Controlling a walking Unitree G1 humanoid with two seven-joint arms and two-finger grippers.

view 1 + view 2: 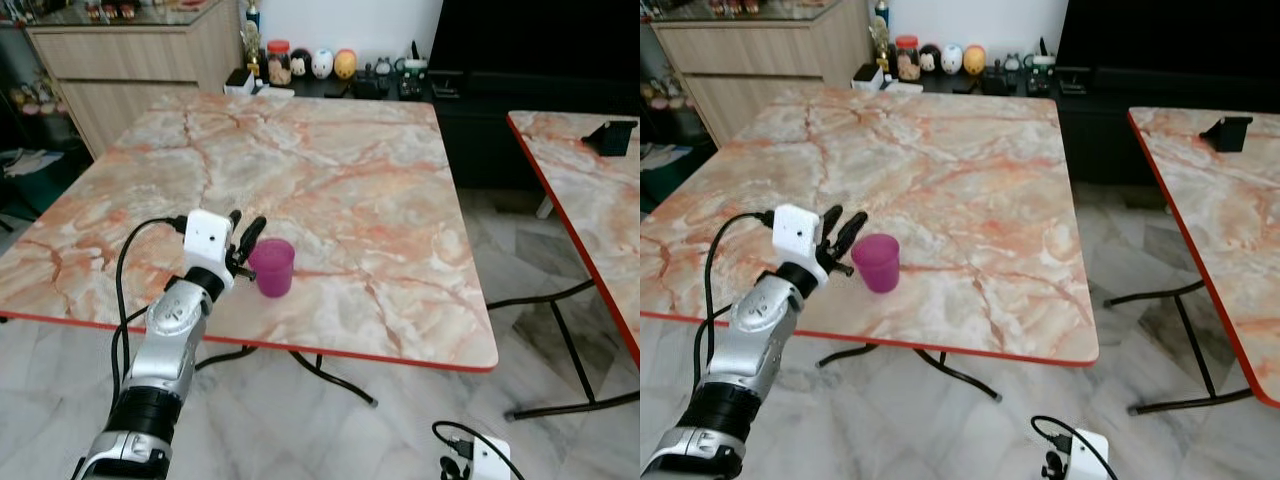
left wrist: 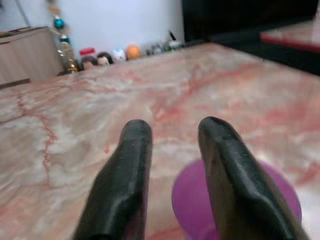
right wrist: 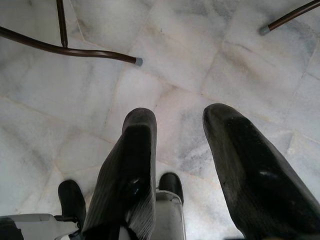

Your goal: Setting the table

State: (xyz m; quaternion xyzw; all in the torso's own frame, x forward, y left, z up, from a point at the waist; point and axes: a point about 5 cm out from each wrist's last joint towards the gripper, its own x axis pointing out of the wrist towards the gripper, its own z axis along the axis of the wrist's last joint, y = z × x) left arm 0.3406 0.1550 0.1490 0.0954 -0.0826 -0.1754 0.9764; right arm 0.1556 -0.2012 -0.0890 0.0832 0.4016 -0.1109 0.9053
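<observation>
Your left pincer point(image 1: 246, 236) sits just beside the cup point(image 1: 272, 266), on its left, fingers point(image 2: 125, 175) spread with a gap between them and nothing held. In the wrist view the cup lies under and behind the right-hand finger, not between the two, so you are not lined up for a grasp yet. The cup is a small purple tumbler, upright, standing near the front edge of the counter point(image 1: 330, 160), towards the left. It looks like thin plastic and empty as far as can be seen, so I would expect it to be light, smooth-walled and easy to tip or push along the marble. Take it across the wall about mid-height, one finger each side, squeezing gently. Your right pincer point(image 3: 175, 165) hangs idle over the floor, fingers apart.
</observation>
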